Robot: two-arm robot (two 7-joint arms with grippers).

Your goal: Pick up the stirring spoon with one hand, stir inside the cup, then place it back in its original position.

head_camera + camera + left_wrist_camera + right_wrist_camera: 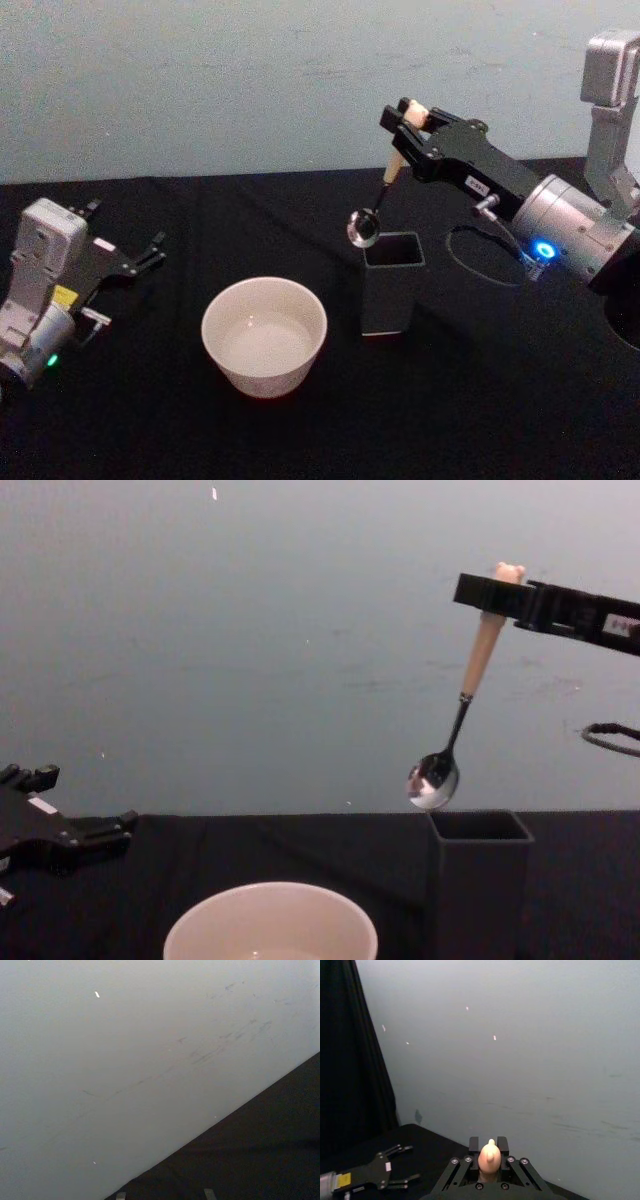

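1. Right pincer (405, 116) pinches the spoon (385, 186) by its handle, bowl hanging just above the holder's (392, 290) left rim.
2. Cup (264, 335) stands left of the holder.
3. Left pincer (152, 250), spread, sits parked far left.

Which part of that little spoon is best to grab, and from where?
The pale handle under the bear knob, pinched from the side, as the right gripper holds the stirring spoon now: it hangs nearly upright, the handle is its thickest part, and the scoop is left free. The left gripper idles open, far left.
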